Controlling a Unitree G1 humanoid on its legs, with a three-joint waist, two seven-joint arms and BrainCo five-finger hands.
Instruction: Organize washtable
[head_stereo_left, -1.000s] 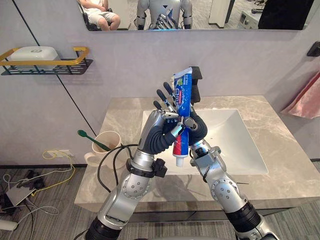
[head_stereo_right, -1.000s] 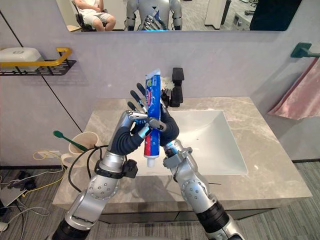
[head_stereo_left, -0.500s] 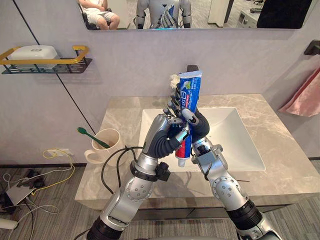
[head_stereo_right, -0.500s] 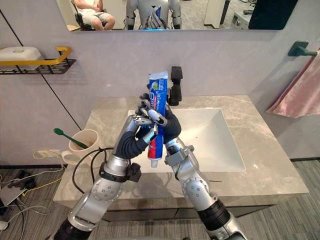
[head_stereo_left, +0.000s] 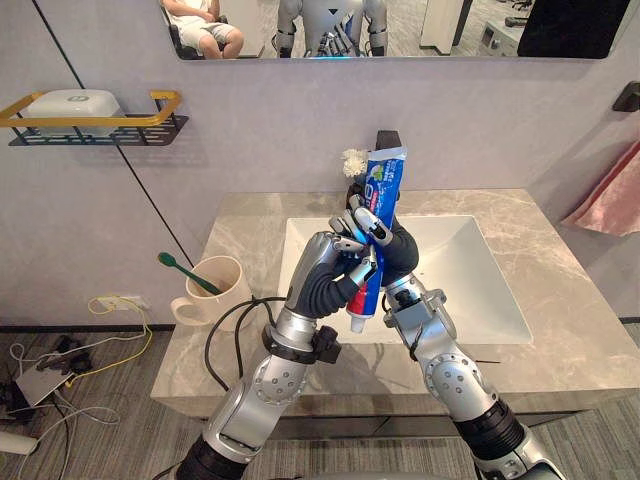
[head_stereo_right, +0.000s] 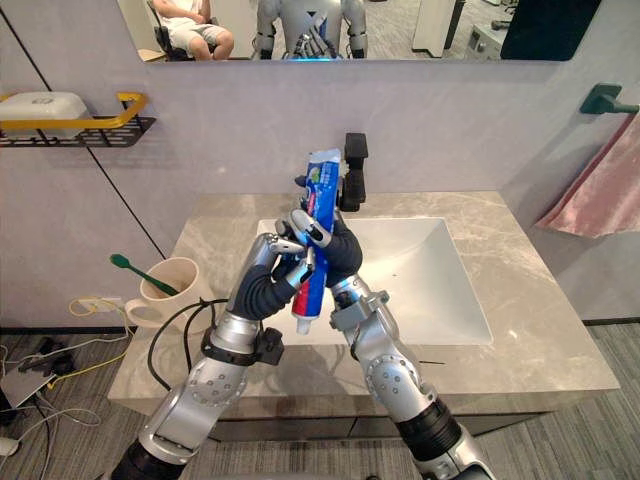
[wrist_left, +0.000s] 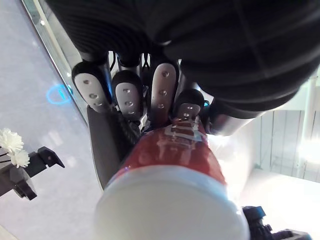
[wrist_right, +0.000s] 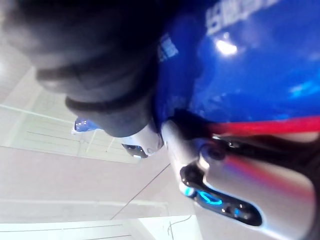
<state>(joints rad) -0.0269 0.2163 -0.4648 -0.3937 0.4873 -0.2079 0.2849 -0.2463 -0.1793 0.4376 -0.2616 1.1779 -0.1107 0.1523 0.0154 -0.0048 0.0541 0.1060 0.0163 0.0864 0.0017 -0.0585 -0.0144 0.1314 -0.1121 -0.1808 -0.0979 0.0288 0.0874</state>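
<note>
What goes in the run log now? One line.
toothpaste tube: upright, cap down, over sink | left hand: gripping tube | right hand: gripping tube | cup: holds toothbrush, beside sink

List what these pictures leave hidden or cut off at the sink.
Faucet: eye views, lower part behind the tube, left hand and right hand.
Toothbrush: eye views, lower end inside the cup.
Sink: eye views, left part behind the hands.
Towel: eye views, cut by the right edge.
Person in the mirror: eye views, cut by the top edge.
</note>
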